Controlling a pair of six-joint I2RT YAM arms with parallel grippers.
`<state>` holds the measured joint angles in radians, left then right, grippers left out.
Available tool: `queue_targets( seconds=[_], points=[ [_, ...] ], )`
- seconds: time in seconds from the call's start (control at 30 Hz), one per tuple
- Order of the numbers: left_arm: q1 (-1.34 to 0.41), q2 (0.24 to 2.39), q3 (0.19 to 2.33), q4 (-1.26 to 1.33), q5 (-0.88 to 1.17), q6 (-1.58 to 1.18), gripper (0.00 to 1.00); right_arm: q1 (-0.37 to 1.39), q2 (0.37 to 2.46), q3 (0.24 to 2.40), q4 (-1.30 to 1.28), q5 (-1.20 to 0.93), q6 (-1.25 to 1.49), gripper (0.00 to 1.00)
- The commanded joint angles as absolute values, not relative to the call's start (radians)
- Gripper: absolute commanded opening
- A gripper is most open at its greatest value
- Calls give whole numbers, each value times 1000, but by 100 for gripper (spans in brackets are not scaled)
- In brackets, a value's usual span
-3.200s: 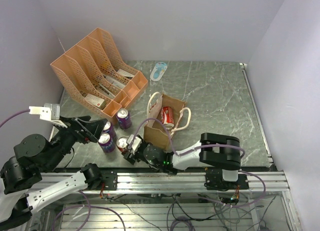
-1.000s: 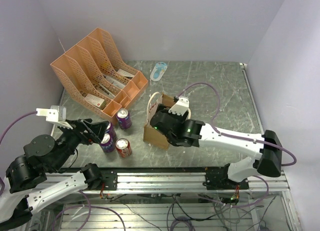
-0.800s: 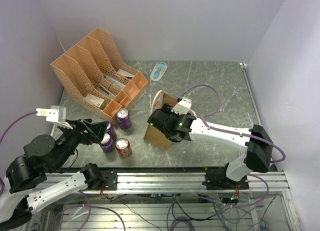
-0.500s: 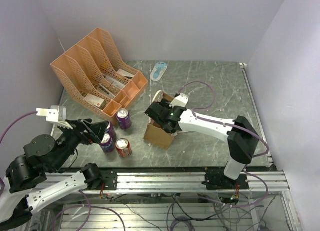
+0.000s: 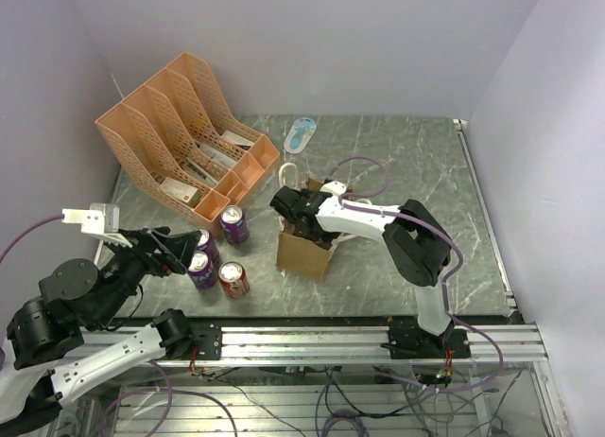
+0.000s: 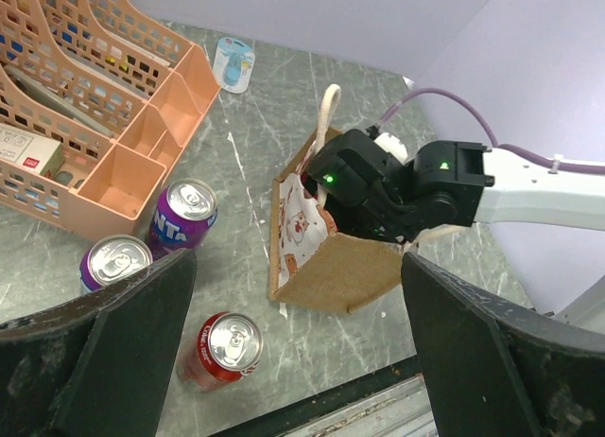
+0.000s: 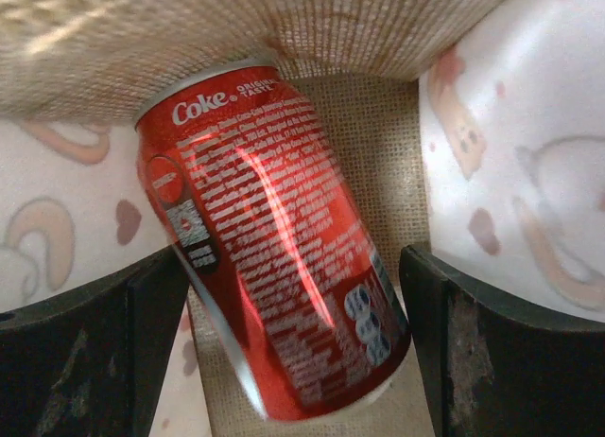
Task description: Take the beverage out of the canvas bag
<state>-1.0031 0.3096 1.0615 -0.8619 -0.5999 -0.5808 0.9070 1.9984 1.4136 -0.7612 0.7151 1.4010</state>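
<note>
the red coke can (image 7: 274,257) lies inside the canvas bag (image 5: 304,253), low down against the woven tan floor. it sits at a slant, its label facing up toward the right wrist camera. the pale printed lining (image 7: 510,172) of the bag rises on both sides of it.

the right gripper (image 7: 298,352) reaches into the bag's mouth from above, its jaws spread wide with one dark finger (image 7: 85,342) on each side of the can. whether either finger touches the can cannot be told. from the top view, the right arm's head covers most of the bag's opening and the can itself is hidden.

the bag stands upright near the middle of the grey-green marbled table (image 5: 416,172), a cream loop handle (image 6: 328,106) sticking up at its far edge.

left of the bag stand three purple cans (image 6: 184,215) (image 6: 113,264) and another red can (image 6: 225,347), all upright and apart from the bag.

the left gripper (image 6: 302,361) hovers above these cans, jaws parted and holding nothing.

behind the cans sits an orange file rack (image 5: 180,134), and a small blue-and-white object (image 5: 301,132) lies near the back wall.
</note>
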Motion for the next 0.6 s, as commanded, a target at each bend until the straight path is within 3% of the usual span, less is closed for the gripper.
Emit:
queue_targets(
  seconds=[0.0, 0.17, 0.27, 0.47, 0.57],
  points=[
    [-1003, 287, 1081, -875, -618, -593, 99, 873, 2064, 1380, -714, 637, 1377, 88],
    [-1003, 288, 1085, -875, -613, -595, 99, 866, 2090, 1367, -697, 629, 1382, 83],
    [-1003, 289, 1085, -873, -610, -596, 99, 863, 2093, 1370, -706, 636, 1372, 72],
    [-1004, 288, 1079, -871, -607, -601, 99, 865, 1980, 1318, -645, 619, 1325, 32],
    [-1003, 288, 1078, -868, -603, -604, 99, 864, 1883, 1251, -531, 596, 1247, 20]
  ],
)
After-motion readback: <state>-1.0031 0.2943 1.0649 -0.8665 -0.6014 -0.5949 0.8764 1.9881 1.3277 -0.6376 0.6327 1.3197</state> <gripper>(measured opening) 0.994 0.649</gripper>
